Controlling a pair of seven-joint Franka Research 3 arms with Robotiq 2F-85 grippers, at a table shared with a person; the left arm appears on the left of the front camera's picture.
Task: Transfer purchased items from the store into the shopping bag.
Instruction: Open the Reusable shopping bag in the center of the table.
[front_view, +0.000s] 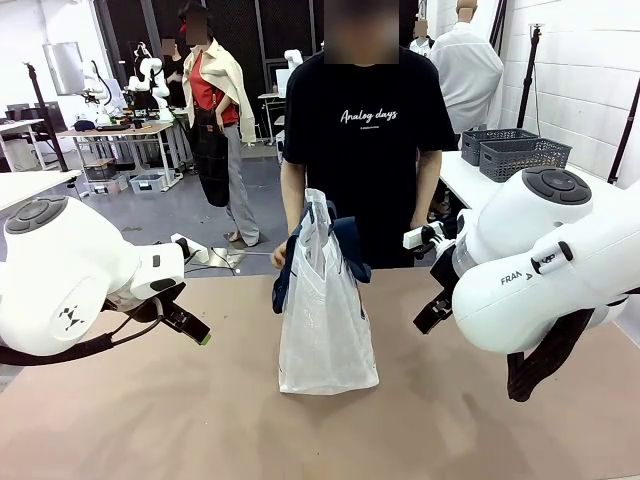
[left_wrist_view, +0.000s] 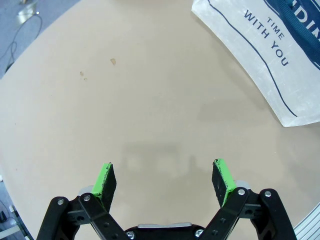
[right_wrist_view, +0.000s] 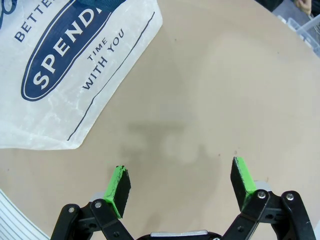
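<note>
Bare tan desk (front_view: 150, 420) lies under both arms. Left pincer (left_wrist_view: 163, 169) and right pincer (right_wrist_view: 180, 167) hang with fingers spread wide, empty. Between them stands the translucent white plastic shopping bag (front_view: 325, 330) with navy straps: upright, long axis vertical, mouth up, a person's hand (front_view: 280, 257) at its side. Likely the opening step — bag readied; next calls for reaching a purchased item to grasp.

The shopping bag (front_view: 327, 320) stands upright mid-desk (front_view: 150, 420), blocking the centre line; a person stands close at the far edge, one hand (front_view: 279, 258) by its handles. Bare desk lies open either side of the bag and along the near edge. Beneath the spread left end effector (left_wrist_view: 165, 177) and right end effector (right_wrist_view: 182, 182) the surface is free, with the bag's corner off to one side.
</note>
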